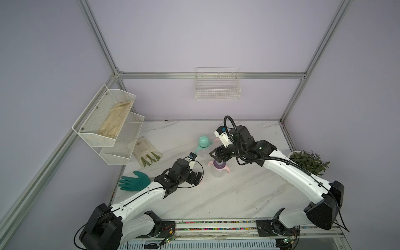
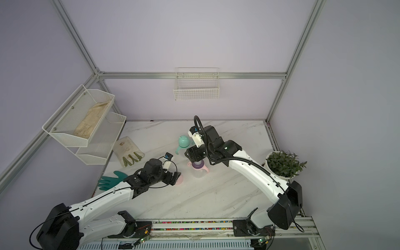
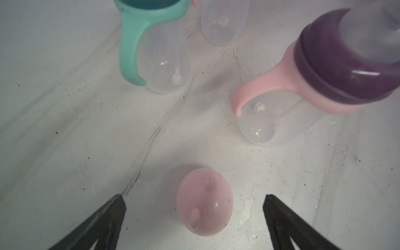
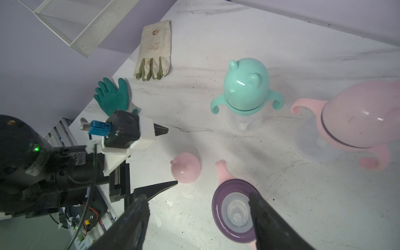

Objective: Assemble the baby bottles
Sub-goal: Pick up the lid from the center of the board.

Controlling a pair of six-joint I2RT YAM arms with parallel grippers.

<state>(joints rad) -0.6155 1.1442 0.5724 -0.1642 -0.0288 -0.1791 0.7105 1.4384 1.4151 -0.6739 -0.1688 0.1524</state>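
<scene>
Pink and loose, an eared dome cap [image 3: 204, 202] is sitting on the marble worktop [image 1: 216, 201], lying between the spread fingers [image 3: 104, 225] of the left tool [image 3: 193, 198], which is standing released and not closed on it. Just beside the cap, the bottle with the purple collar [image 1: 218, 168] and pink handles is standing upright and uncapped, its clear nipple showing. Directly over that collar the right tool [image 4: 195, 198] is hovering with its jaws parted, one finger [image 4: 270, 223] crossing the nipple's edge in the right wrist view, gripping nothing. Farther back, the mint-capped bottle [image 1: 203, 145] and the pink-capped bottle [image 4: 355, 121] are standing side by side, both upright. A green rubber glove [image 1: 135, 180] is lying by the left arm, and a beige glove [image 1: 147, 150] is resting beneath the wall shelf [image 1: 104, 121]
</scene>
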